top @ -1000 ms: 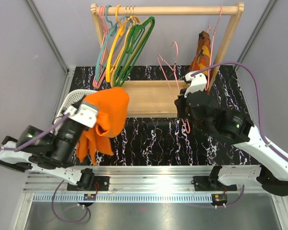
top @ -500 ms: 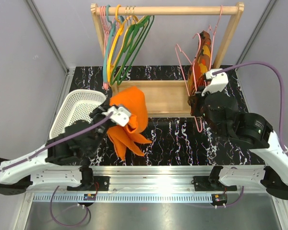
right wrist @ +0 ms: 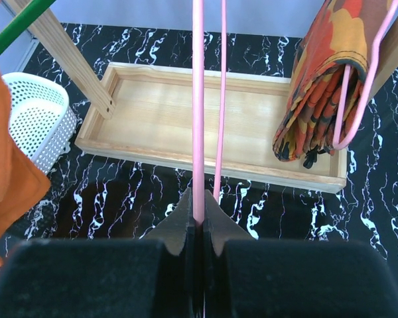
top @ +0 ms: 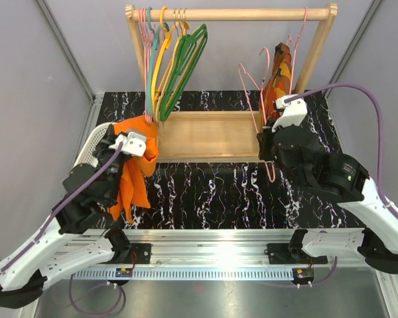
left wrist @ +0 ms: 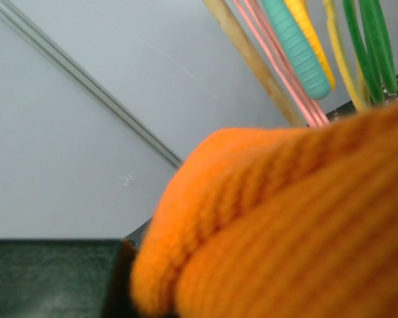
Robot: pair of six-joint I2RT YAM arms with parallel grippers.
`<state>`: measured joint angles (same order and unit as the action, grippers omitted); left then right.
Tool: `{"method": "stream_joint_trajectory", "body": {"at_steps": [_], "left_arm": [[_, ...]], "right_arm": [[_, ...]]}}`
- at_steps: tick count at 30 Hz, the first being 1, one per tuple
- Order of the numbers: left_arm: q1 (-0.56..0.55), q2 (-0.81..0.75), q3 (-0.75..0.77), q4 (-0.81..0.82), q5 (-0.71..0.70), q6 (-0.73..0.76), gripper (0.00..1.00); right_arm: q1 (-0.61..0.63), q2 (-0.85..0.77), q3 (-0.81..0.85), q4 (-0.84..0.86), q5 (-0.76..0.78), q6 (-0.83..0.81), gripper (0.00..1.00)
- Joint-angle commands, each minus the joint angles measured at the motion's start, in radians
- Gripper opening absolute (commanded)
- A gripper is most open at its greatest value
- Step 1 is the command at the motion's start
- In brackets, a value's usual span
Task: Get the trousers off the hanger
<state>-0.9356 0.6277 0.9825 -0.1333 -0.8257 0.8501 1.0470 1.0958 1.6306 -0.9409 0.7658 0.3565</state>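
The trousers (top: 134,173), off the hanger (right wrist: 198,99), hang at middle left from the left gripper (top: 138,141), whose jaws are clamped on the cloth; best lower them squarely over the white basket (top: 93,141) before release, while the right gripper (right wrist: 198,222), jaws clamped on the pink wire, holds the hanger well apart.

Bright, even light; trousers (left wrist: 285,232) blur the left wrist view, probably too close.

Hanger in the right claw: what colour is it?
The hanger is pink, thin wire; clearest in the right wrist view.
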Motion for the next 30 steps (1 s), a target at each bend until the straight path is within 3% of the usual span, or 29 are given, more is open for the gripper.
{"method": "stream_joint_trajectory", "body": {"at_steps": [1,6,9,15,21,30], "left_arm": [[0.11,0.081,0.056,0.184,0.15,-0.017,0.0],[0.37,0.095,0.1,0.149,0.275,-0.189,0.0],[0.463,0.101,0.13,0.098,0.355,-0.305,0.0],[0.633,0.157,0.24,0.032,0.379,-0.486,0.0],[0.698,0.289,0.335,0.026,0.212,-0.542,0.0],[0.811,0.423,0.416,0.018,0.212,-0.651,0.0]], "right_arm": [[0.001,0.004,0.035,0.036,-0.006,0.018,0.0],[0.001,-0.013,0.035,0.011,-0.022,0.021,0.0],[0.001,-0.025,0.014,0.016,-0.02,0.019,0.0],[0.001,-0.025,-0.005,0.036,-0.037,0.007,0.0],[0.002,-0.027,-0.023,0.063,-0.068,-0.004,0.0],[0.001,-0.031,-0.058,0.099,-0.1,-0.025,0.0]]}}
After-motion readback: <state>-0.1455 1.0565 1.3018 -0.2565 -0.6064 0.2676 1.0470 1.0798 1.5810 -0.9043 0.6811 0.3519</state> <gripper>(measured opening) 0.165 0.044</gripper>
